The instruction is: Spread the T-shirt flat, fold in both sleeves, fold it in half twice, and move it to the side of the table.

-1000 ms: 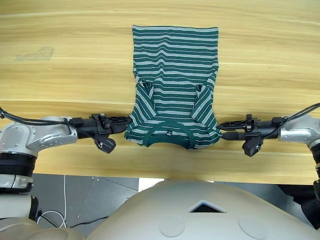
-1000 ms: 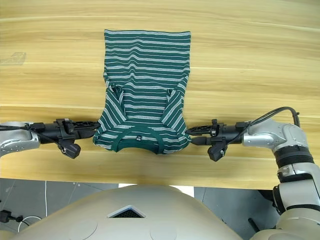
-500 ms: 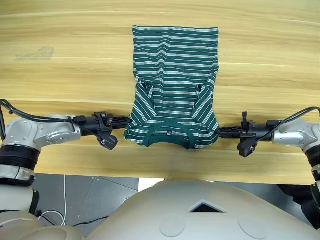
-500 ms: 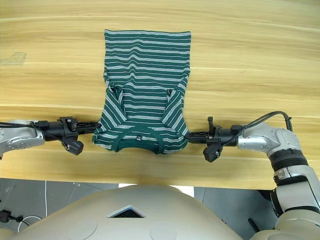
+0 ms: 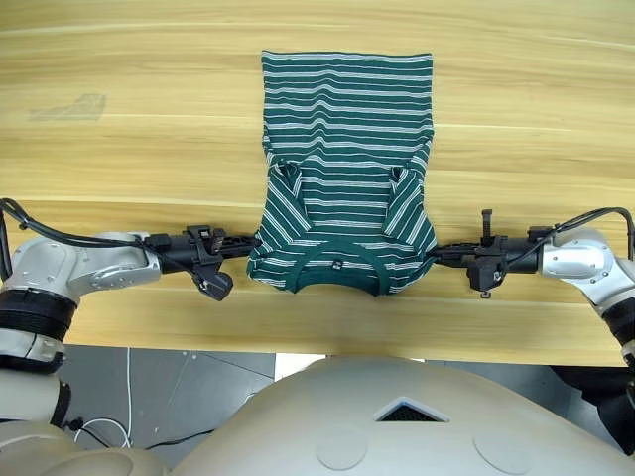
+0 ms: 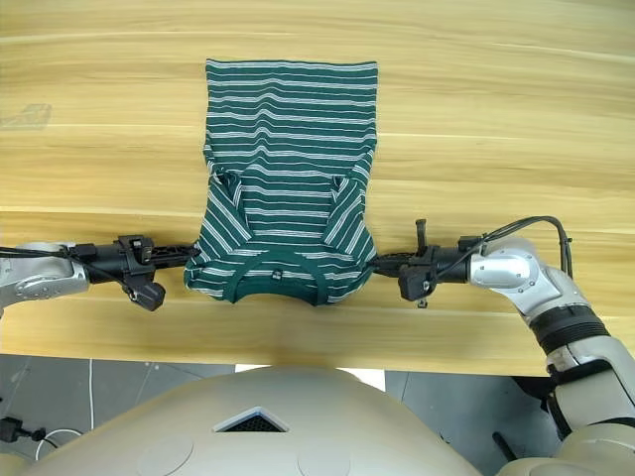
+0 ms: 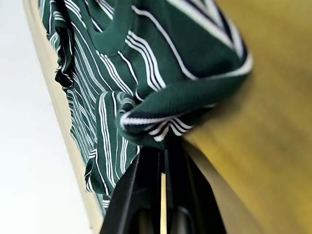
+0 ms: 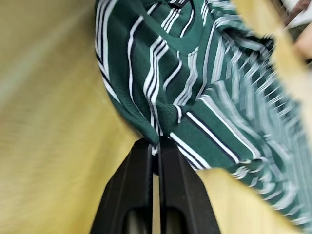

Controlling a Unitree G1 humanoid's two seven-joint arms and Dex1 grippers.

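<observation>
Now, left gripper and right gripper apparently clamp near corners of the T-shirt; I would raise both evenly.

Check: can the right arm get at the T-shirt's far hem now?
Probably yes. Nothing lies on the table between the right pincer and the far hem. But that pincer is shut on the near shoulder corner of the T-shirt, so it would drag that corner along or must release first.

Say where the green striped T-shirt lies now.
In the left eye view, the green striped T-shirt lies centred on the wooden table, its near collar end between the left pincer and right pincer.
</observation>
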